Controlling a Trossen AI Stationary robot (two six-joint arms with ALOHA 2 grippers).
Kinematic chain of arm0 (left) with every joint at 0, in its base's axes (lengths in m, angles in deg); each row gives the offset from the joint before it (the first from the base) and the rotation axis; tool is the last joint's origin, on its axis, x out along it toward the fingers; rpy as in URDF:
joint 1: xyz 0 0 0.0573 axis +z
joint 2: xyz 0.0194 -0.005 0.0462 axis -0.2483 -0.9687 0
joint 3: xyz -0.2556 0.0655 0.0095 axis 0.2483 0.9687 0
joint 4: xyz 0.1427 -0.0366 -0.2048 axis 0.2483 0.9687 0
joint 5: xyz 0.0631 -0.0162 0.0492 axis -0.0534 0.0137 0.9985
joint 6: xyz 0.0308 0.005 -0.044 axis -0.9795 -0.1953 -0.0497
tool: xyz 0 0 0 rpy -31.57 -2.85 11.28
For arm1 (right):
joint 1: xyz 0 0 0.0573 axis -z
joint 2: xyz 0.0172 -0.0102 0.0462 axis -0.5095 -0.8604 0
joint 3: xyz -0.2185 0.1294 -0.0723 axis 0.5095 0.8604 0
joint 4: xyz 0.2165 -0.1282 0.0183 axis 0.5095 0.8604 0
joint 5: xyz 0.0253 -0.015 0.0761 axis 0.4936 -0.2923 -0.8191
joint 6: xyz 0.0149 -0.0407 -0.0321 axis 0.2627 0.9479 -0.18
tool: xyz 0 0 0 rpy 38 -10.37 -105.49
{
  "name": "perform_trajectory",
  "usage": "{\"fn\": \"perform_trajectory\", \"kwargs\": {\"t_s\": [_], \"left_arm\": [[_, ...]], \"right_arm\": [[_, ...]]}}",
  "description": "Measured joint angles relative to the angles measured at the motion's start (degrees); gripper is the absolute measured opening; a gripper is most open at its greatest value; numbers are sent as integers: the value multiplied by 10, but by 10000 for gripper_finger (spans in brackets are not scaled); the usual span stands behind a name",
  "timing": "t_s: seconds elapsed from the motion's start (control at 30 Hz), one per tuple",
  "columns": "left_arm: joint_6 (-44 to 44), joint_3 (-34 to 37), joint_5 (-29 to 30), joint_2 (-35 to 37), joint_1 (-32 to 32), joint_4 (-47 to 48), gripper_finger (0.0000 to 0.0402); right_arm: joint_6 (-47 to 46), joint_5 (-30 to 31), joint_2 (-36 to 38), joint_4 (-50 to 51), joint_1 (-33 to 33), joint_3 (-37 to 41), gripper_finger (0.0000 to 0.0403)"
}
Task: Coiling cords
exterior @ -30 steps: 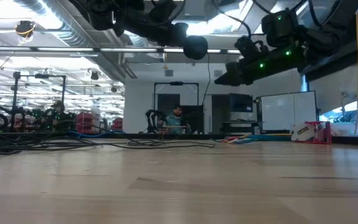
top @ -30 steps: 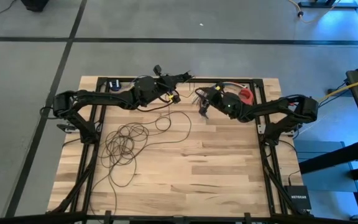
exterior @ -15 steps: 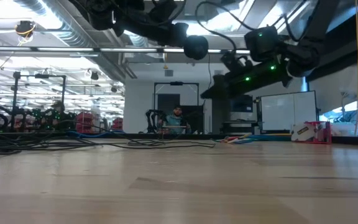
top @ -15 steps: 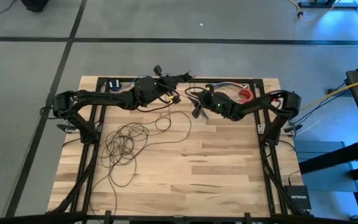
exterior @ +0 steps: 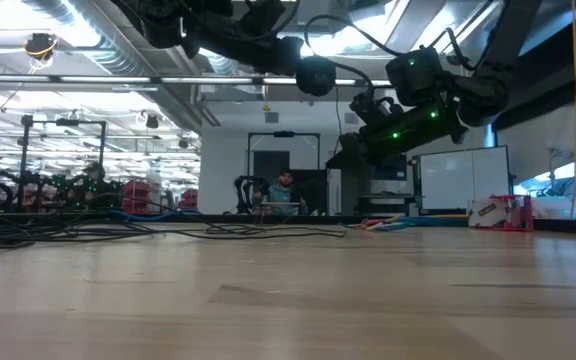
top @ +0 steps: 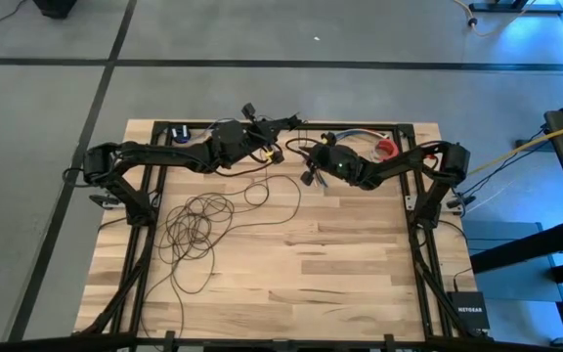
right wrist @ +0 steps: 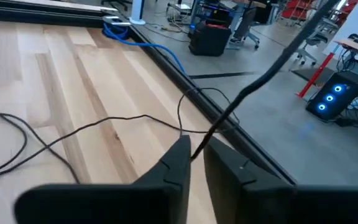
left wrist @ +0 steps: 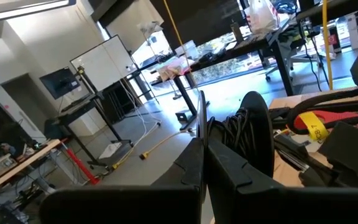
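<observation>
From my station I read the cord as one long thin dark wire, most of it lying in a loose tangle of loops on the left half of the table, with a strand running up toward the far edge where both arms meet. I judge the coiling to be at an early stage: the loops are uneven and spread, no tidy coil exists yet, and nearly all the length remains to be gathered. The left gripper is raised near the far edge with its fingers pressed together; in its wrist view a thin strand rises from between them, so I take it to hold the cord. The right gripper sits just beside it, fingers narrowed on a strand that passes between them in its wrist view. Count: one cord, two grippers, one red object by the far edge, one person in the room beyond.
</observation>
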Motion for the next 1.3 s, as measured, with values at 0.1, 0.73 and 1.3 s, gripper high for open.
{"fn": "perform_trajectory", "kwargs": {"t_s": [0.1,0.73,1.3], "left_arm": [[0,0,0,0,0,-1,1],[139,0,-140,17,8,-34,1],[117,0,-119,17,10,-27,1]], "right_arm": [[0,-29,0,0,0,0,26],[89,39,1,-26,-57,-15,3],[218,30,12,89,-145,-130,3]]}}
